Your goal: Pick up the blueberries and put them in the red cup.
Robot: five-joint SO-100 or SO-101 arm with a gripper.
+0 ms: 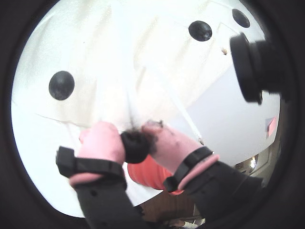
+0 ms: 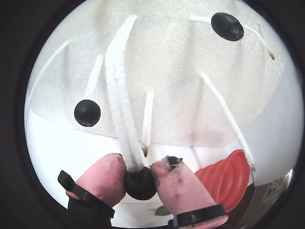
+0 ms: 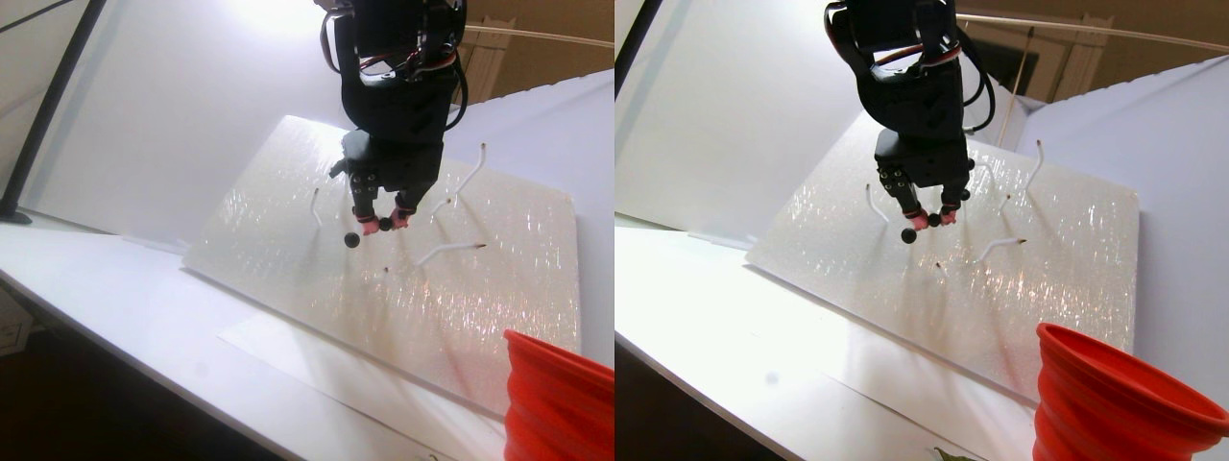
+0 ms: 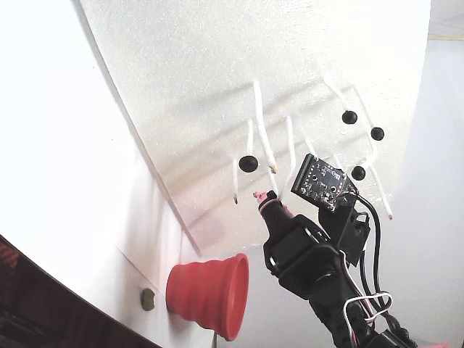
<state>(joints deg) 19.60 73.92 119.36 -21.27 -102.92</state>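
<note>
Pincer (image 2: 140, 177): pink pads clamped on one blueberry (image 2: 140, 183), at its stem tip.
Red cup (image 2: 228, 178): just right, below pincer in that wrist view.

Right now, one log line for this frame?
pincer: shut on blueberry | berry on stem | red cup: apart, no berries seen inside

1. Gripper (image 2: 141, 180): two pink-tipped fingers (image 2: 106, 176) closed on one of the blueberries (image 2: 139, 183).
2. Finger pads: smudged dark at the tips; black bands wrap each finger lower down.
3. Arm (image 3: 398, 77): black, reaching down toward the slanted board in the stereo pair view.
</note>
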